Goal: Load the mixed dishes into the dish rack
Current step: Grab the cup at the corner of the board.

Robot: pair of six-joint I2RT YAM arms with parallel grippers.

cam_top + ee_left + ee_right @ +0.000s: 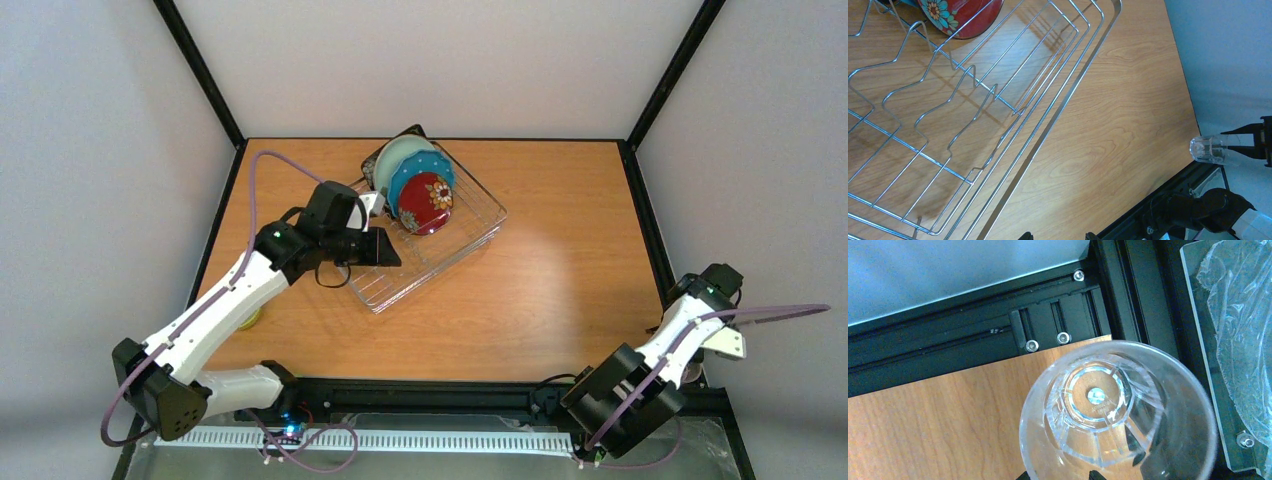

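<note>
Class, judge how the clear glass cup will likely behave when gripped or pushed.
The clear glass cup looks smooth and glossy, so probably slippery to grip. Its glass walls suggest it could crack if knocked. Round-sided, it may roll if laid down.

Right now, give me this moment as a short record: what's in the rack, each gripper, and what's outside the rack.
in dish rack: black square floral plate, pale mint plate, blue dotted plate, small red floral plate, in a row at its far end
left gripper: open, empty, by the rack's bare end
right gripper: open, fingers either side of clear glass cup's wall, by the table's near right corner
outside rack: the cup; yellow-green bowl, mostly hidden under left arm
</note>
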